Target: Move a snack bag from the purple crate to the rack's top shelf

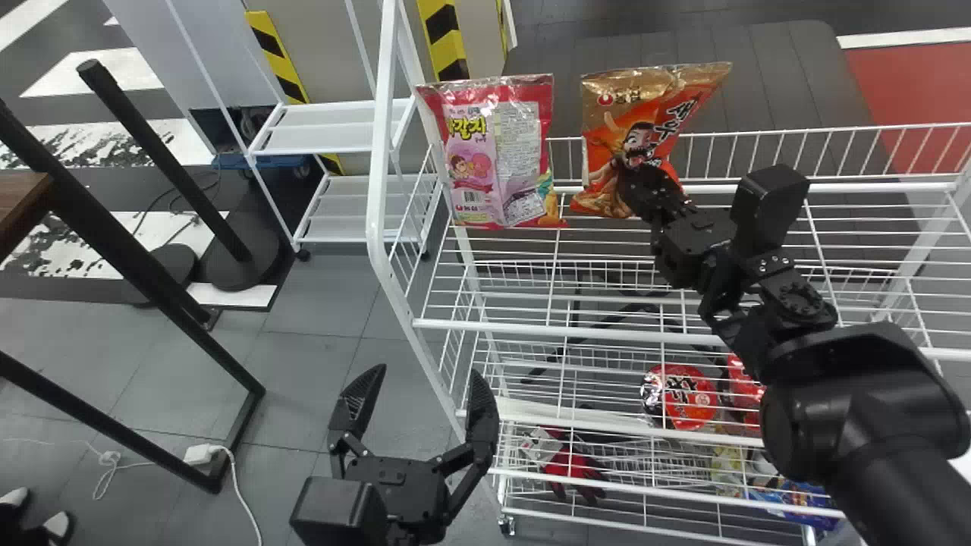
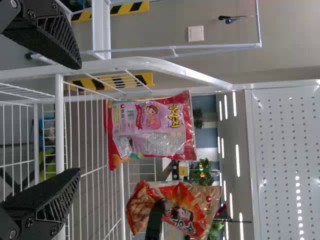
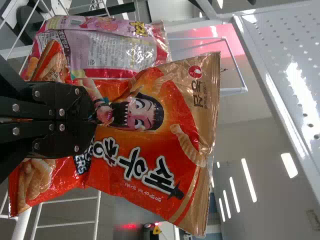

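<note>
Occupying the centre and R side of the head view, one white wire rack (image 1: pixel 376 197) is the largest thing. R arm (image 1: pixel 865 425) reaches over it. L gripper (image 1: pixel 425 371) is near the front L corner of the rack, w/ jaws wide apart. R gripper (image 1: pixel 645 189) has its jaws narrow, holding the lower part of the orange-and-gold snack bag (image 1: pixel 608 140). This bag is slightly tilted, by the rear rail of the top shelf (image 1: pixel 523 329); whether it touches the wires, one cannot tell. Pink-and-red snack bag (image 1: pixel 474 152) stands near the rear L corner, w/ a gap btwn the 2 bags. On lower levels are red noodle bowl (image 1: pixel 692 398) & red-and-black gloves (image 1: pixel 573 466).
</note>
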Tool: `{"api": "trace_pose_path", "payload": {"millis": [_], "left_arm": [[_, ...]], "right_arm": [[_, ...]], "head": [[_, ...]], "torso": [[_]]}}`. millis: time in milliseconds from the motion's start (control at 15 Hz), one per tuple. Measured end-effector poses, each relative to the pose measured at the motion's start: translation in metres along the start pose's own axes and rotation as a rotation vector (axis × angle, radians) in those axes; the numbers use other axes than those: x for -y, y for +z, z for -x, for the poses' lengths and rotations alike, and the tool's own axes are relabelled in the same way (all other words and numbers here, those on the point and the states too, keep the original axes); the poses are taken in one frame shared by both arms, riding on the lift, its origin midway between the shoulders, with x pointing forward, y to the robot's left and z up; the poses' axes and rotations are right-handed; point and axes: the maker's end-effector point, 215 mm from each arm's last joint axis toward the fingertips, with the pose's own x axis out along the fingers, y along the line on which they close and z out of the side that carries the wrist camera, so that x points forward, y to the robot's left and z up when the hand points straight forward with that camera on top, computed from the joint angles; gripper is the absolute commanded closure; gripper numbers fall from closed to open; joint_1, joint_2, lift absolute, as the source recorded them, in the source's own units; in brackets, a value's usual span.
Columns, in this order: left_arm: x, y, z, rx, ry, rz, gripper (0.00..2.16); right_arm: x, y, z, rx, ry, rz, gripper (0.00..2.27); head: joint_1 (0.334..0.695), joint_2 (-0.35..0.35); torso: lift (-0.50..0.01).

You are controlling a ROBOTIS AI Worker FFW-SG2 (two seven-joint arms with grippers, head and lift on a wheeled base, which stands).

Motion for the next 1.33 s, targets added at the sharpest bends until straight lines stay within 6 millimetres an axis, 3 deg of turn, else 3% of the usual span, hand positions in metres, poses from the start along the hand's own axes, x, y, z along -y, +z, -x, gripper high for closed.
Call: {"api": "trace_pose_path", "payload": {"millis": [400, 800, 1333], "left_arm": [[-0.003, 0.001, 0.003, 0.024, -0.001, 0.01, 0.08], [-0.003, 0.0, 0.003, 0.025, -0.003, 0.016, 0.08], [-0.002, 0.0, 0.002, 0.036, -0.003, 0.02, 0.08]], "right_arm": [[0.013, 0.001, -0.007, 0.005, -0.031, 0.019, 2.13], [0.017, -0.012, -0.012, -0.032, -0.032, 0.03, 2.12], [0.007, -0.027, -0.014, -0.064, -0.006, 0.02, 2.12]], "head": [[0.695, 0.226], [0.695, 0.225], [0.695, 0.237]], "torso": [[0.001], [0.001], [0.001]]}}
